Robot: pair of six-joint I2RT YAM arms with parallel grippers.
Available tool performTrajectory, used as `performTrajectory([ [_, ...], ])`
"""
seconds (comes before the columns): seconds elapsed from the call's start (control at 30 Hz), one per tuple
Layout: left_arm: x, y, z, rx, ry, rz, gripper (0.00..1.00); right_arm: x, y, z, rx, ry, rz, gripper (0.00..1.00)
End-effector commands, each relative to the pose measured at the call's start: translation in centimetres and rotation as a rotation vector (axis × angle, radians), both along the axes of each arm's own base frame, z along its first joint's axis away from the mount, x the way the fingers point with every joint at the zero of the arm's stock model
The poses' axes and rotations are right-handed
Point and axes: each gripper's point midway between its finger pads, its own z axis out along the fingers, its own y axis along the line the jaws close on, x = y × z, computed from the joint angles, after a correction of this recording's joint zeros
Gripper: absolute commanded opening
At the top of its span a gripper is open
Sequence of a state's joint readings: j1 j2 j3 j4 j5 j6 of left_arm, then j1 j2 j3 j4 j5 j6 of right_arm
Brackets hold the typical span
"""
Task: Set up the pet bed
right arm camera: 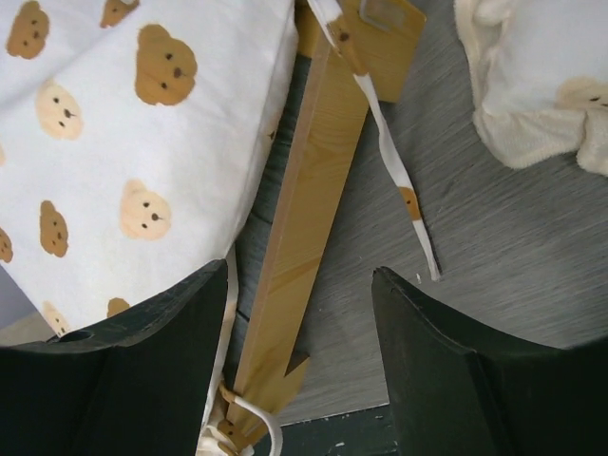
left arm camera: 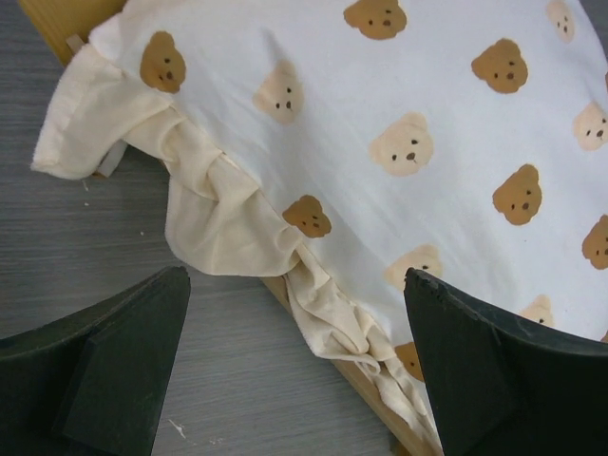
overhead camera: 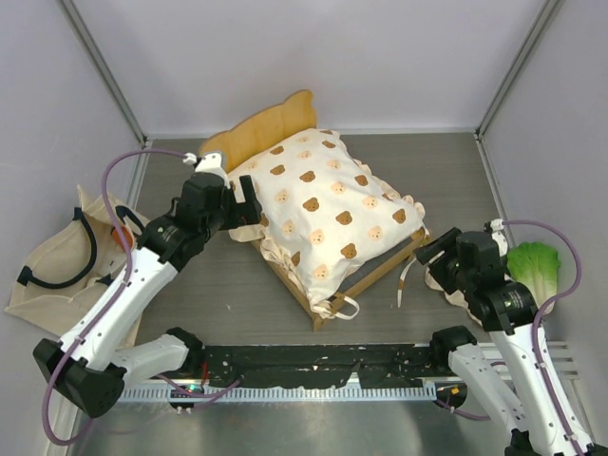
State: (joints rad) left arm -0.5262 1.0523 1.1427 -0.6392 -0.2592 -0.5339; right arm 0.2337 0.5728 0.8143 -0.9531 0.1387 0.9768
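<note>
At the bench's left edge lies a tote bag (overhead camera: 49, 271). Left arm reaches toward mid-bench, its gripper (overhead camera: 249, 204) open beside the pet bed (overhead camera: 328, 204). Right arm bends inward, its gripper (right arm camera: 299, 271) open beside the bed's right corner.

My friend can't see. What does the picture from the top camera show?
A small wooden pet bed with a bear-print cushion sits on a grey table. The left gripper and right gripper hover open at its two sides. A tote bag lies far left, a lettuce toy far right.
</note>
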Motion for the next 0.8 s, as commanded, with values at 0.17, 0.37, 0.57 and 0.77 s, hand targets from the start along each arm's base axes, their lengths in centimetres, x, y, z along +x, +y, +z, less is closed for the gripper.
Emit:
performTrajectory([
  [0.17, 0.7, -1.7, 0.4, -0.054, -0.015, -0.077, 1.00, 2.3, 2.5, -2.9, 0.070, 0.051, 0.018, 0.67],
  [0.37, 0.5, -1.5, 0.0, -0.069, -0.003, -0.073, 1.00, 4.2, 4.3, -4.6, -0.004, 0.075, 0.049, 0.67],
  [0.57, 0.6, -1.2, -0.1, -0.063, 0.001, -0.070, 1.00, 4.4, 5.5, -7.6, -0.037, 0.132, 0.073, 0.64],
  [0.77, 0.6, -0.7, -0.3, -0.069, 0.002, -0.067, 1.00, 4.9, 5.3, -8.2, -0.107, 0.116, 0.085, 0.51],
])
